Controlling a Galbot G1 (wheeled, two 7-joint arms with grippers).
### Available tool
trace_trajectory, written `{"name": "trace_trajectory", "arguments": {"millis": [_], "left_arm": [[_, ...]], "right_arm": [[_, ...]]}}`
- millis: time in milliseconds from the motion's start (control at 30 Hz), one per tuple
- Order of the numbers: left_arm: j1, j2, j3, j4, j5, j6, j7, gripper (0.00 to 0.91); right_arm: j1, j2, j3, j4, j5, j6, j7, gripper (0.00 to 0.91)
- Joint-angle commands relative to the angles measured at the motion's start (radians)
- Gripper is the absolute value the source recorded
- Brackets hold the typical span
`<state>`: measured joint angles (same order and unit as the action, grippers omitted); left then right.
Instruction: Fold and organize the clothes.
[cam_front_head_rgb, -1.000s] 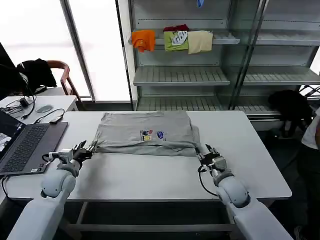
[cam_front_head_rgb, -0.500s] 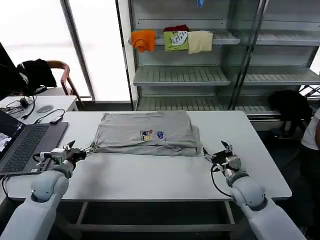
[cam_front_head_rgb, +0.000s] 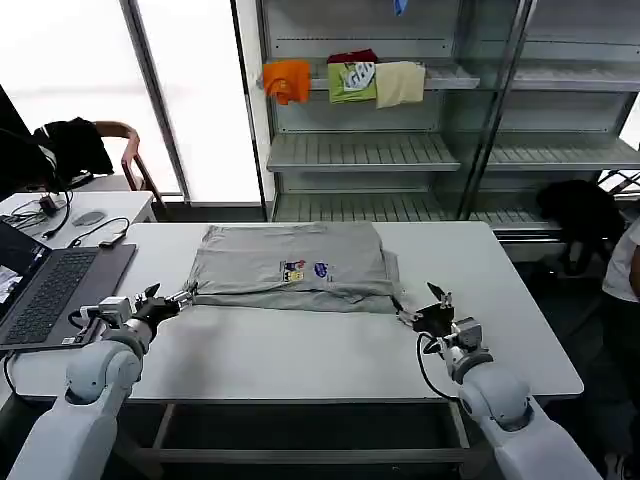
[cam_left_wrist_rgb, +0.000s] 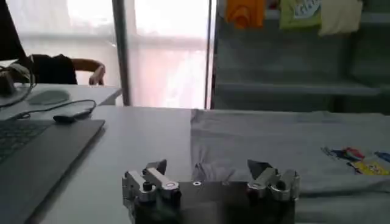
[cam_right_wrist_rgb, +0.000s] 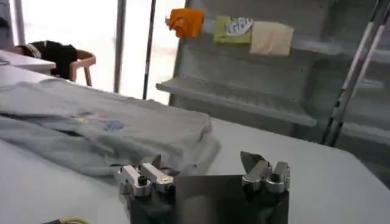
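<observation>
Light grey shirt (cam_front_head_rgb: 292, 265) lay folded flat on white table (cam_front_head_rgb: 300, 350), small multicoloured chest print (cam_front_head_rgb: 304, 270) facing up, toward table's far half. Left gripper (cam_front_head_rgb: 160, 302) sat low over table just beside shirt's near-left corner, fingers (cam_left_wrist_rgb: 155, 168) spread apart, empty. Right gripper (cam_front_head_rgb: 432, 305) sat just off shirt's near-right corner, fingers (cam_right_wrist_rgb: 251, 163) likewise apart, holding nothing. Laptop (cam_front_head_rgb: 50, 290) rested at table's left edge. Folded coloured garments (cam_front_head_rgb: 352, 80) sat on shelf behind.

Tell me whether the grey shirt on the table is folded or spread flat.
Partly folded: the grey shirt lies as a compact rectangle, sleeves tucked in, doubled layers along its near edge, chest print facing up.
</observation>
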<state>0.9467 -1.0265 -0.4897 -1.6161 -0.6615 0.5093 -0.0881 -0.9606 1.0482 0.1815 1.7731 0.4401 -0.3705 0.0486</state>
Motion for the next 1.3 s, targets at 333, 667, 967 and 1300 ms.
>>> {"name": "trace_trajectory", "arguments": {"millis": [333,667,967,1300], "left_arm": [[-0.017,-0.020,0.020,0.109,-0.029,-0.011,0.019,0.524],[-0.010,-0.024,0.033,0.099,-0.025,-0.020,0.027,0.020],[-0.003,-0.015,0.042,0.075,-0.012,-0.027,0.037,0.000],[0.026,0.024,0.037,-0.023,-0.040,-0.040,-0.008,0.000]], "right_arm": [[0.069,0.080,-0.067,-0.122,0.044,-0.010,-0.011,0.615],[0.096,0.098,-0.078,-0.179,0.044,-0.008,-0.007,0.000],[0.089,0.089,-0.069,-0.164,0.048,-0.007,-0.001,0.000],[0.073,0.022,-0.061,-0.029,0.080,-0.049,0.033,0.000]]}}
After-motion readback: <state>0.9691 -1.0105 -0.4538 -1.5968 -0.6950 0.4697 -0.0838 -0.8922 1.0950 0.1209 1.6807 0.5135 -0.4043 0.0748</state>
